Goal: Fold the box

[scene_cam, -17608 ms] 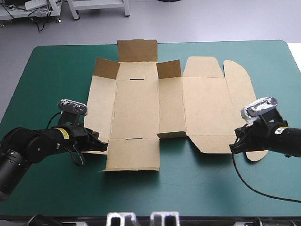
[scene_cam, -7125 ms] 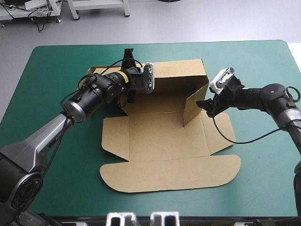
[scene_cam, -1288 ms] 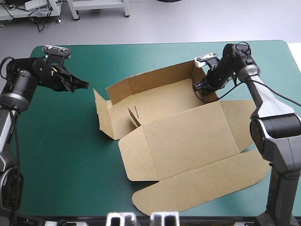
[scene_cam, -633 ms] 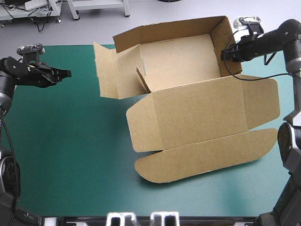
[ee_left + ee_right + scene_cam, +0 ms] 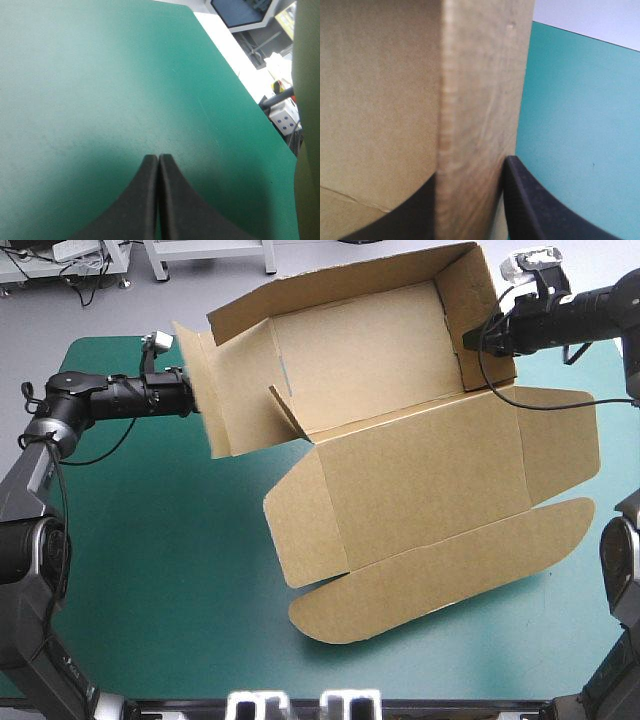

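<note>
The brown box (image 5: 400,470) hangs lifted and tilted over the table, its tray walls raised and its lid with the rounded flap drooping toward the table's front. My right gripper (image 5: 470,340) is shut on the box's right side wall (image 5: 480,125), one finger (image 5: 530,210) on each face of the board. My left gripper (image 5: 192,400) sits at the loose left end flap (image 5: 205,390), at or just behind its outer face. In the left wrist view its fingers (image 5: 158,165) meet in one point over the teal-green cover, with a strip of board (image 5: 307,125) beside them.
The teal-green table (image 5: 150,570) lies bare to the left and front of the box. The lid's rounded flap (image 5: 440,570) hangs low over the table's front right.
The box has risen a little and tipped further since just before. My left gripper has travelled right, from well clear of the box up to its left end flap. The right gripper keeps its grip.
</note>
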`<state>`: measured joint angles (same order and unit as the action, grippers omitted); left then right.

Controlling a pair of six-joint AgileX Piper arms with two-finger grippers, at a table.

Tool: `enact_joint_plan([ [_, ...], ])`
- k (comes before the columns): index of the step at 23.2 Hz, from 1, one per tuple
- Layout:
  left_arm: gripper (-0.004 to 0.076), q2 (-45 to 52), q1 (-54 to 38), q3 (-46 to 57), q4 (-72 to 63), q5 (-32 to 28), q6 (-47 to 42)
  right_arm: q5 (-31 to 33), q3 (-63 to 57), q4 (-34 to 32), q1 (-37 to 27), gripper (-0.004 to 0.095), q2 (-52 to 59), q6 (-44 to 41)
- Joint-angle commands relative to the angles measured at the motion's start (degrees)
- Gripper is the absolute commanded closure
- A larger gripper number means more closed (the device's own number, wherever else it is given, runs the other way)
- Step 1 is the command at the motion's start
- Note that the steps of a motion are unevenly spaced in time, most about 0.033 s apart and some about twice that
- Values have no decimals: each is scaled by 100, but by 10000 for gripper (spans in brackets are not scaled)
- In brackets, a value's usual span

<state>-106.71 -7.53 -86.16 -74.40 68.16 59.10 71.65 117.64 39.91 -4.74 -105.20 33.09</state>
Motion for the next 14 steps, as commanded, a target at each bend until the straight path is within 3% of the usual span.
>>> enact_joint_plan([
  [1,733,282,327,-190,-570,571,97,-46,177,232,-37,927,289,0],
  [7,732,294,735,-212,-1144,611,282,-103,177,-149,-37,926,84,-99],
  [11,732,456,775,-222,-1208,611,271,-624,177,-208,-18,926,19,-111],
  [14,692,651,775,-222,-1196,611,283,-679,177,-306,-18,926,-18,-111],
])
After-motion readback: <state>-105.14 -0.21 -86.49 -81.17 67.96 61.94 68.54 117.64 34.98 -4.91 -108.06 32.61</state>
